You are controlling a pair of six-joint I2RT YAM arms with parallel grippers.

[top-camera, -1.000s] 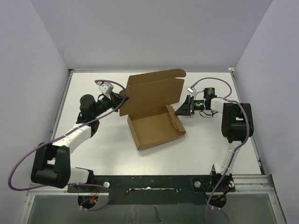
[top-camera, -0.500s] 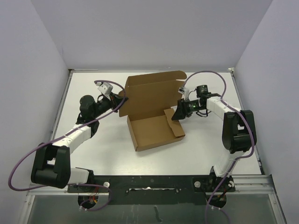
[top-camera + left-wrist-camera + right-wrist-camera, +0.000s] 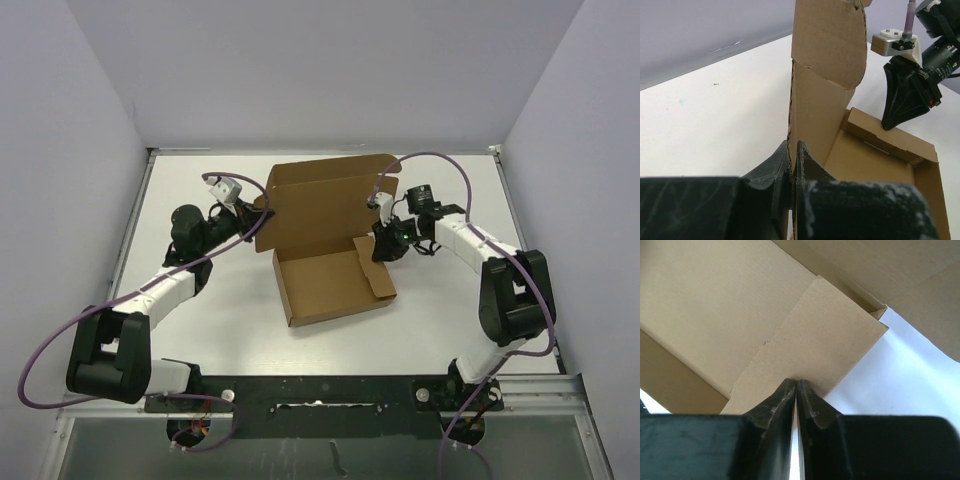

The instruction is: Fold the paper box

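Your paper box (image 3: 335, 285) sits in the middle of the white table (image 3: 200, 330) in the top view. Its shallow open tray lies flat just below centre, and its lid panel (image 3: 325, 205) stands up behind the tray, toward the top of the frame.

Your left gripper (image 3: 258, 215) is at the lid's left edge. In the left wrist view its fingers (image 3: 807, 162) are pinched tight on that brown cardboard edge, and the lid (image 3: 825, 50) rises straight up from them through the centre of the frame.

Your right gripper (image 3: 378, 240) is at the right side of the tray, just right of centre in the top view. In the right wrist view its two black fingers (image 3: 777, 395) are pressed together, with the tips against the lower edge of a side flap (image 3: 825, 340). The flap faces the camera rather than running between them. No cardboard is caught in that grip.
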